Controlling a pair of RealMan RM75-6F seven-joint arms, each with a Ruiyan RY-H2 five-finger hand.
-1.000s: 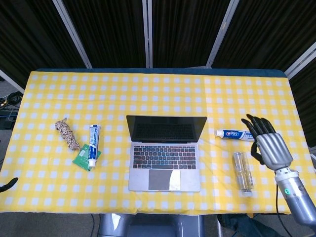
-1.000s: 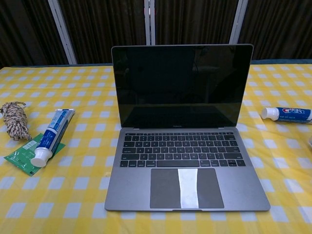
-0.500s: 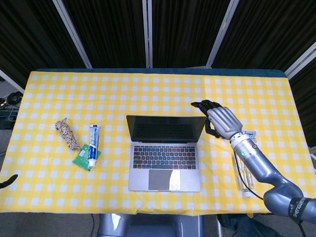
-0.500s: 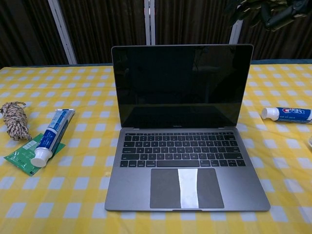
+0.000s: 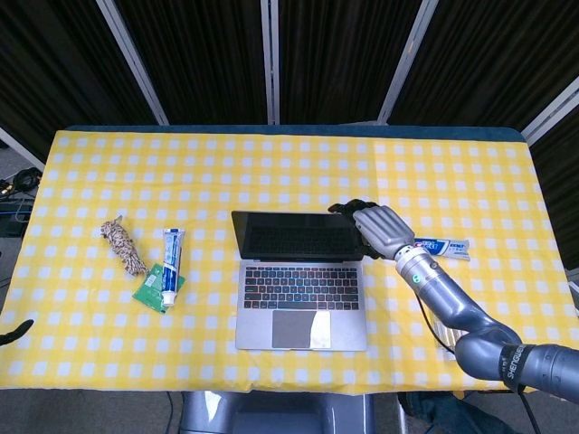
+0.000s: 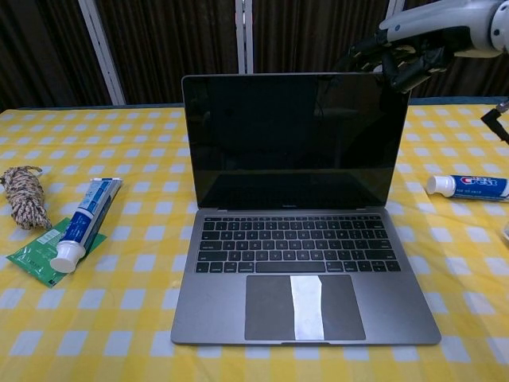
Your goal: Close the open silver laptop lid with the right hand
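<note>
The silver laptop [image 5: 303, 280] [image 6: 298, 231] stands open at the table's middle, its dark screen upright and facing me. My right hand [image 5: 373, 230] [image 6: 398, 54] is at the lid's top right corner, fingers curled over the top edge. In the chest view its dark fingertips [image 6: 364, 54] sit just at the lid's upper edge; I cannot tell if they touch it. Only a dark tip of the left hand [image 5: 11, 335] shows at the left edge of the head view.
A toothpaste tube [image 5: 439, 246] [image 6: 468, 186] lies right of the laptop, with a clear bottle [image 5: 445, 333] behind my right forearm. On the left lie another toothpaste tube [image 5: 171, 265] on a green packet [image 5: 154, 288] and a rope bundle [image 5: 123, 246].
My right hand has swung from the table's right side leftward and inward to the laptop lid's top right corner. The laptop has not moved.
</note>
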